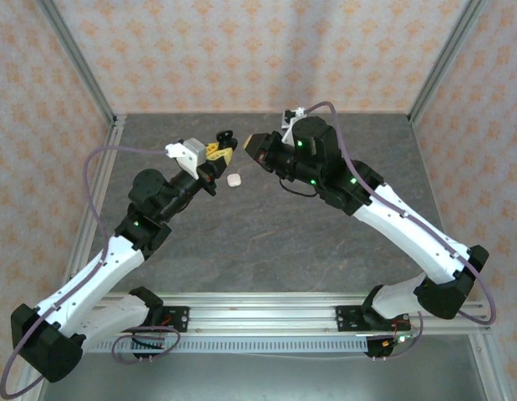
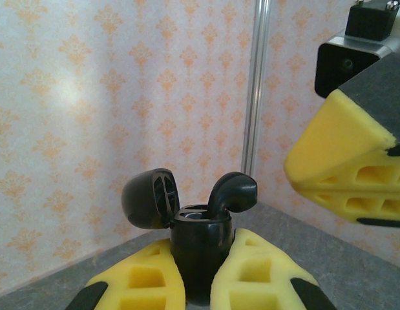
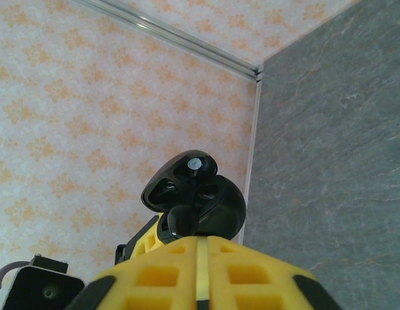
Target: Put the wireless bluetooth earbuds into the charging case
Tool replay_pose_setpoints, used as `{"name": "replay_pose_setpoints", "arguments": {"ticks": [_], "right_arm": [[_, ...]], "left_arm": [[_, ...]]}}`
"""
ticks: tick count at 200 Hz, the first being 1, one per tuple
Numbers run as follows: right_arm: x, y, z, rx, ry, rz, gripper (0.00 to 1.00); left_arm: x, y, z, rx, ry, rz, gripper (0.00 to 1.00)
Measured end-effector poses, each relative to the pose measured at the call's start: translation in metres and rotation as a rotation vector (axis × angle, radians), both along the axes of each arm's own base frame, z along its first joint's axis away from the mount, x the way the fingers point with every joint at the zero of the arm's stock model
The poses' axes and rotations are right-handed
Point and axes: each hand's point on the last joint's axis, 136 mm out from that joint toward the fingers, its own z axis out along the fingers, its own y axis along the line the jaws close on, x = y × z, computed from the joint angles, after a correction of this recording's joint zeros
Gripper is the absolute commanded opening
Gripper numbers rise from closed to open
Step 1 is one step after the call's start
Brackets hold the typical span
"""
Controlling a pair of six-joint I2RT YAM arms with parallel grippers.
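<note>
the charging case (image 2: pixel 200 232) is black and it sits up in the air, pinched between the two yellow foam fingers (image 2: pixel 141 278) of my left gripper (image 2: pixel 203 250). its round lid (image 2: pixel 150 197) is flipped open to the left. one black earbud (image 2: pixel 232 192) sticks up out of the top of the case, leaning to the right, with its stem down inside. i cannot see a second earbud well enough to tell

from the top camera i see the left gripper (image 1: pixel 220 149) held up over the far part of the grey table (image 1: pixel 283 242), and my right gripper (image 1: pixel 251 144) is just beside it, tip pointing at tip

the right gripper (image 2: pixel 303 171) has its yellow fingers pressed together with nothing between them. in the left wrist view it hangs up and to the right of the earbud, near it but not touching. in the right wrist view the closed tip (image 3: pixel 201 248) points at the black case (image 3: pixel 212 210), very close

a small white rounded thing (image 1: pixel 235 180) lies on the table, just below the two grippers
</note>
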Motion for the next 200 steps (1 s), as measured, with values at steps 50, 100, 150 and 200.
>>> {"name": "replay_pose_setpoints", "arguments": {"ticks": [50, 100, 150, 200], "right_arm": [[0.000, -0.002, 0.007, -0.034, -0.020, 0.016, 0.08], [0.001, 0.010, -0.001, -0.052, -0.009, 0.059, 0.07], [0.001, 0.018, -0.009, -0.060, 0.008, 0.093, 0.07], [-0.003, 0.021, -0.009, -0.056, 0.011, 0.120, 0.07]], "left_arm": [[-0.002, -0.001, 0.000, 0.001, 0.000, -0.009, 0.00], [-0.004, -0.003, -0.001, 0.007, 0.006, -0.023, 0.00], [-0.004, -0.003, -0.002, 0.007, 0.006, -0.024, 0.00], [-0.004, -0.003, -0.002, 0.007, 0.006, -0.026, 0.00]]}}
